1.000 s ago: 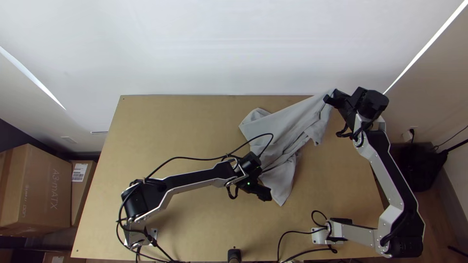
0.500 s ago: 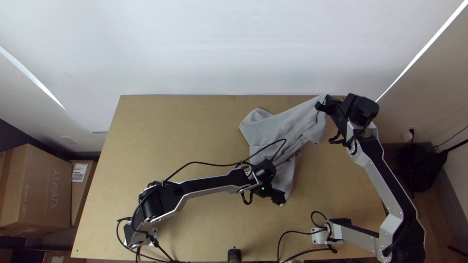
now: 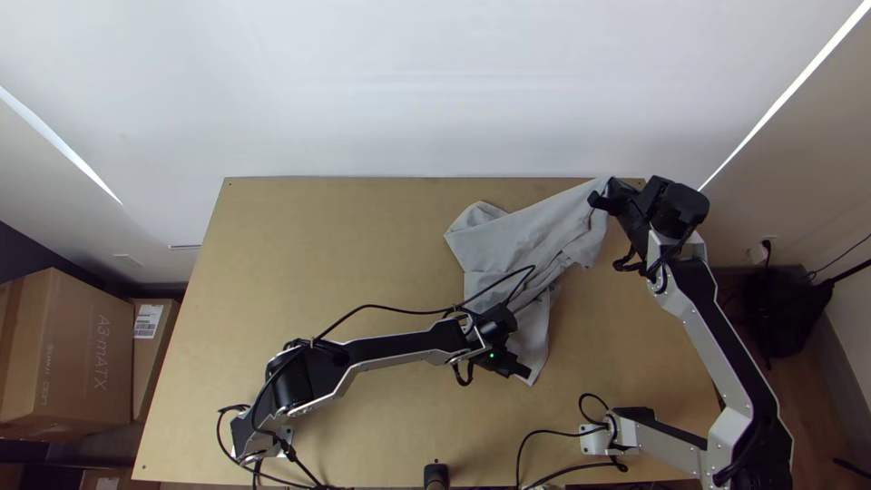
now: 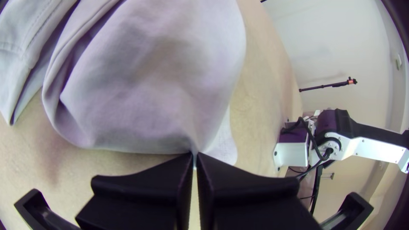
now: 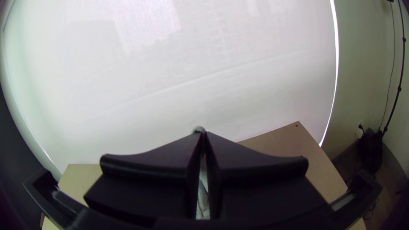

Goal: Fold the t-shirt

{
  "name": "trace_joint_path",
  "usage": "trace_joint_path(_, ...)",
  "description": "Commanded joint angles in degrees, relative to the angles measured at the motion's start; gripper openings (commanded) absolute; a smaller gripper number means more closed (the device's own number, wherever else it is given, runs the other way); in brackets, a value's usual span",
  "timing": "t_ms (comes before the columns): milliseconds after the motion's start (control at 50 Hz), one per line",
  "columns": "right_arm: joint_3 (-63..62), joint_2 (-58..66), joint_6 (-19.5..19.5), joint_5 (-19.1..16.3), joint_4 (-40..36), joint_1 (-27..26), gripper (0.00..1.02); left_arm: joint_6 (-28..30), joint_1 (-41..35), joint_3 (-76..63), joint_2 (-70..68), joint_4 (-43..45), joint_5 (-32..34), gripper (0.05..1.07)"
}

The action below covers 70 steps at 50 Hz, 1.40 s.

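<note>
Starting at the left, my left gripper (image 4: 195, 159) has its fingers pressed together on a small pinch of the t-shirt (image 3: 524, 238), right at the fingertips, low over the table (image 3: 336, 240). From there the shirt runs up and away to the right, creased and bunched, with a loose flap lying well beyond the left gripper, toward the far edge. And over at the far right, my right gripper (image 5: 203, 135) is closed too, clamped on the shirt's other end, which looks lifted while the cloth slopes down beneath it. Now, the risk: that left pinch is thin, so if I pull the arms apart too hard, the fabric could slip out of the tips. If I lower it like this, the twisted middle could settle under the next fold and make a lump. Compared with a second ago, the left gripper sits farther right, and the right gripper has come inward and slightly nearer me, bringing its corner along. That loose flap beyond the left gripper? It hasn't budged.
</note>
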Motion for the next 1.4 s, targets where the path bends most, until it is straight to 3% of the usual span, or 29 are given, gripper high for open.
trace_joint_path(0, -2.1, -2.6, 0.0, 0.6, 0.3, -0.3, 0.02, 1.0, 2.6, -2.7, -2.7, -1.2, -0.5, 0.08)
trace_joint_path(540, -0.3, -4.7, -2.8, 0.6, -8.7, -4.1, 0.02, 11.5, 25.8, -3.5, -22.5, -13.6, -7.4, 0.08)
trace_joint_path(740, 6.3, -1.5, -3.6, 0.5, -18.8, -4.7, 0.02, 14.0, 35.5, -2.9, -29.2, -17.0, -8.9, 0.08)
trace_joint_path(1080, 30.6, 7.6, -6.5, -2.6, -40.8, -3.3, 0.02, 21.0, 51.0, 2.0, -39.4, -23.4, -13.6, 0.08)
trace_joint_path(1380, 50.8, 14.0, -6.0, -3.0, -48.0, 1.3, 0.02, 28.9, 63.2, 7.6, -46.2, -26.1, -16.1, 0.08)
